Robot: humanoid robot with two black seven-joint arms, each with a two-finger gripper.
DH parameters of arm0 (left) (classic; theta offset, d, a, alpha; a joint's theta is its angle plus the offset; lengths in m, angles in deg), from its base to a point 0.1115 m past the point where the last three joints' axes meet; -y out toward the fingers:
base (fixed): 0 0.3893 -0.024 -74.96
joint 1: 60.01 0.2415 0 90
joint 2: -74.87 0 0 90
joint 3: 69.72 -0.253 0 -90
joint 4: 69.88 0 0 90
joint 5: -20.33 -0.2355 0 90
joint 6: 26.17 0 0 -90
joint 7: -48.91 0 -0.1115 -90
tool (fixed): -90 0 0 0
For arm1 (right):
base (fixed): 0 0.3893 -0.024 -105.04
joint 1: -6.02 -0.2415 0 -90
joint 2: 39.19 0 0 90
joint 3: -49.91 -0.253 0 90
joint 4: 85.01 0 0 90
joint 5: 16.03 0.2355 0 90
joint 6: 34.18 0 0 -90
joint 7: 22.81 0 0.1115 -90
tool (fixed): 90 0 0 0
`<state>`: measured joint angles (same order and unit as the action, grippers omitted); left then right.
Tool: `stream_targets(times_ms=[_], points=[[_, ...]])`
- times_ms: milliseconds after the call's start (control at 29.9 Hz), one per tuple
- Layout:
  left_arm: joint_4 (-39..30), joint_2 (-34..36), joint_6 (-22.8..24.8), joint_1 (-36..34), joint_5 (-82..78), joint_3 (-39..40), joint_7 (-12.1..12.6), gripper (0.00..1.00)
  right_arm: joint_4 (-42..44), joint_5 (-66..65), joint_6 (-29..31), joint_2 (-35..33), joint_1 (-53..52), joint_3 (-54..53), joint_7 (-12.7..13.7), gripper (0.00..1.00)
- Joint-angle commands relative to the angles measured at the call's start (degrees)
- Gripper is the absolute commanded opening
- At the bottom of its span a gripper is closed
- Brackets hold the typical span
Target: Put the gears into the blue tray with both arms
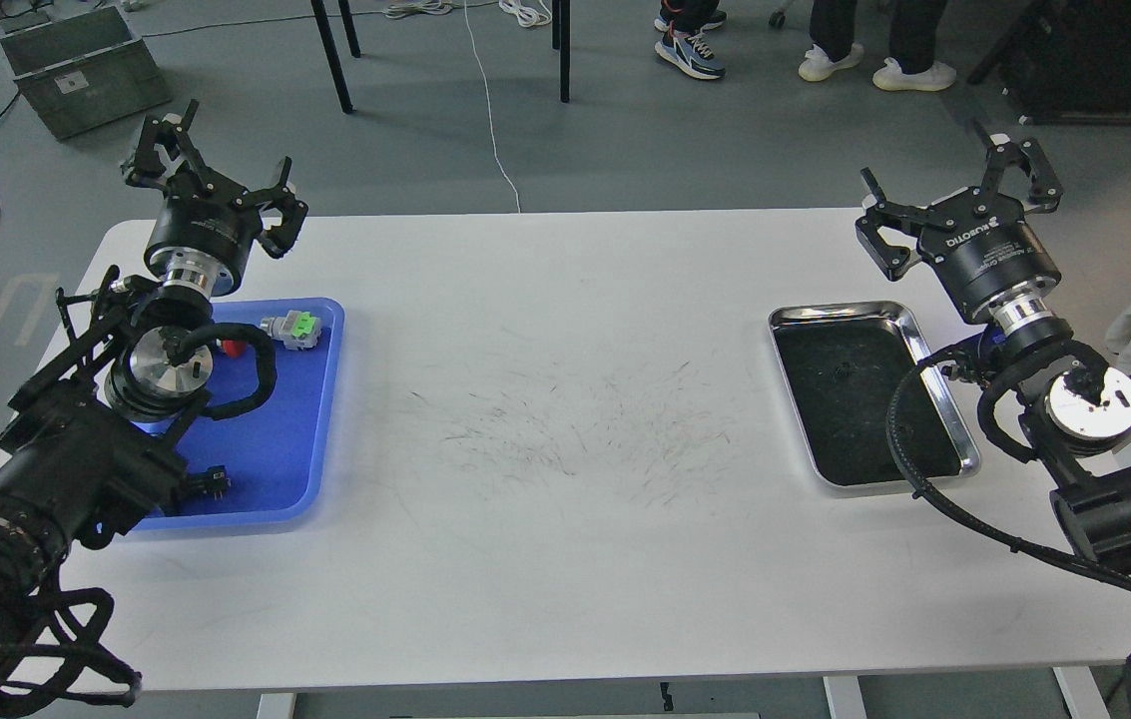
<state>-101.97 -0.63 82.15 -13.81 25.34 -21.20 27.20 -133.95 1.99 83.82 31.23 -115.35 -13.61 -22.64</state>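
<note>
The blue tray (285, 449) lies at the table's left, partly covered by my left arm. My left gripper (223, 160) is raised above the tray's far corner, its fingers spread open and holding nothing. My right gripper (949, 185) hovers open and empty beyond the far right corner of the steel tray. One tiny dark piece, probably a gear (840, 371), faintly shows on that tray's black inside. Any other gears are lost against the black. None shows on the blue tray's bare surface.
The steel tray (924, 322) with a black inside sits at the table's right. In the blue tray lie a grey block with a green top (296, 328) and a red-capped button (235, 348). The white table (565, 399) has scuff marks in its middle. People's feet and chair legs stand beyond it.
</note>
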Motion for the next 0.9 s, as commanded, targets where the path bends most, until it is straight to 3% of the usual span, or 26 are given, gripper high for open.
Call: stream_targets(times_ms=[0,868], points=[[0.0,0.0,0.0,-0.1,0.0,0.0,0.0,0.98,0.0,0.0,0.0,0.1,0.2,0.1,0.0,0.99],[0.7,-0.2,0.4,-0.3,-0.2,-0.1,0.1,0.98,0.4,-0.2,0.0,0.4,0.3,1.1,0.0,0.99]])
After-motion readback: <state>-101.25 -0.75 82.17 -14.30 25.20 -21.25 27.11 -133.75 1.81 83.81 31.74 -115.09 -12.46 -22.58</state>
